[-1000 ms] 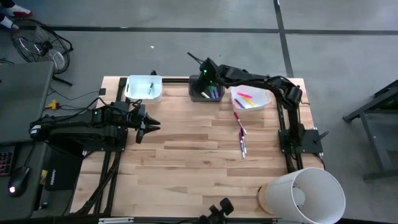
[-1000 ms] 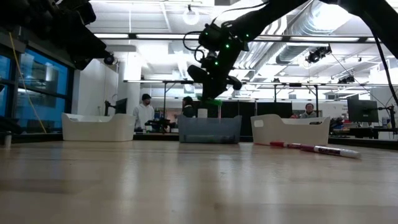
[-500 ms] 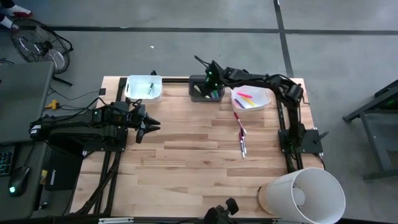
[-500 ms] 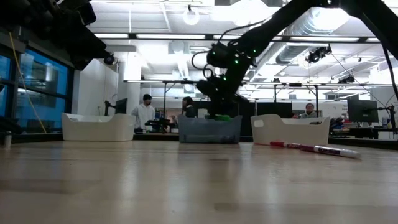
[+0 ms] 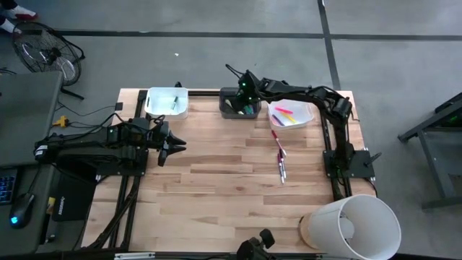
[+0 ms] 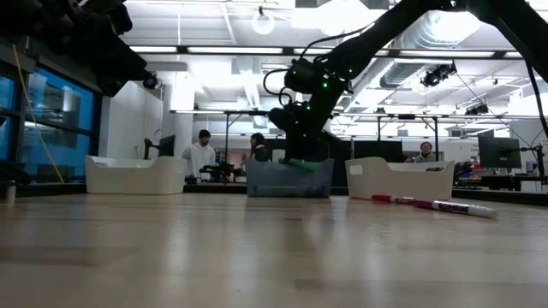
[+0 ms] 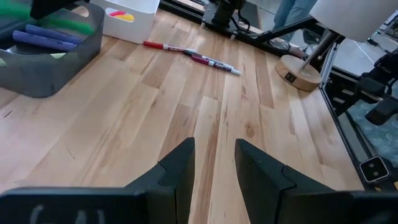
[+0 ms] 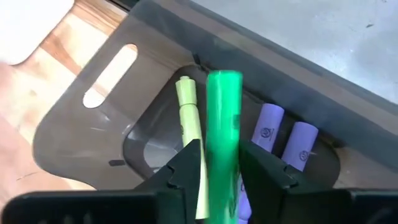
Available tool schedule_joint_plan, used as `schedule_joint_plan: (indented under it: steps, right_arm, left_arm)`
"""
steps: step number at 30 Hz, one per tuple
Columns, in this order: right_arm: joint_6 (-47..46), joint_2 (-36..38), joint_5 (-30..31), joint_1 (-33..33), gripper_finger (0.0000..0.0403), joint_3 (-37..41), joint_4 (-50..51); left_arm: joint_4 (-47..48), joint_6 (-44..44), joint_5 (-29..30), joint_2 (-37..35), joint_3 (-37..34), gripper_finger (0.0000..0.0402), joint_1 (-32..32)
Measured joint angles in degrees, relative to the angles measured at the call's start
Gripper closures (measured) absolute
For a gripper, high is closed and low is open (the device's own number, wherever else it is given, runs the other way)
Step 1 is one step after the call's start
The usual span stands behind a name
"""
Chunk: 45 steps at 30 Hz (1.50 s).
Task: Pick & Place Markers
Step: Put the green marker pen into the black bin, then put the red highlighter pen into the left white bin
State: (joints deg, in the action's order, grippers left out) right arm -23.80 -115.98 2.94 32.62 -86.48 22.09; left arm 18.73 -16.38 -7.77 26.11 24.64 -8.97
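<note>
We see the green marker (image 8: 222,149) between our right hand's (image 8: 219,163) fingers, held narrowly above the dark bin (image 8: 93,134); the left hand (image 7: 212,163) waits open.

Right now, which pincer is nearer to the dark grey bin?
The right. The right pincer is directly over the dark grey bin with a green marker between its fingers; the left pincer waits far away near the table's left side.

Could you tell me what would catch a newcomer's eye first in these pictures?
Probably the right gripper over the dark grey bin at the table's far edge, a bright green marker between its fingers. Next, the two markers on the bare wood near the white bin of markers. The left gripper waits, open.
</note>
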Motion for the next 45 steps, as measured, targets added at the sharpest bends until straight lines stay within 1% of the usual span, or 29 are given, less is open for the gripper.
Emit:
schedule_joint_plan:
  steps: [7,12,18,24,30,33,40,45]
  right_arm:
    - [1.4,0.03,-0.5,-0.02,0.0267,0.0,-0.15]
    - [2.41,2.05,-3.44,-0.02,0.0263,0.0,-0.1]
    - [1.72,7.77,-3.21,-0.81,0.0263,-0.02,0.91]
    - [0.3,12.81,-3.39,-4.37,0.0263,-0.04,4.67]
    - [-1.78,15.89,-3.32,-10.73,0.0263,-0.04,11.64]
    - [-5.4,16.13,-1.18,-14.43,0.0263,-0.07,15.75]
    - [-18.29,15.12,9.01,-22.19,0.0263,0.48,26.47]
    - [-26.84,13.97,12.38,-25.56,0.0263,1.16,31.23]
  left_arm:
    - [1.27,0.0,0.0,0.0,0.0,0.0289,0.0]
    - [1.34,0.0,-0.02,0.01,0.02,0.0289,0.0]
    - [1.34,0.57,0.63,0.0,0.04,0.0289,0.02]
    - [1.6,1.55,1.15,0.01,0.04,0.0289,0.0]
    - [1.58,3.04,1.31,0.02,0.04,0.0289,0.0]
    - [1.58,3.04,1.33,0.01,0.04,0.0289,0.0]
    - [1.56,4.32,1.25,0.0,0.04,0.0289,0.02]
    - [1.41,4.33,0.51,0.0,0.04,0.0289,0.01]
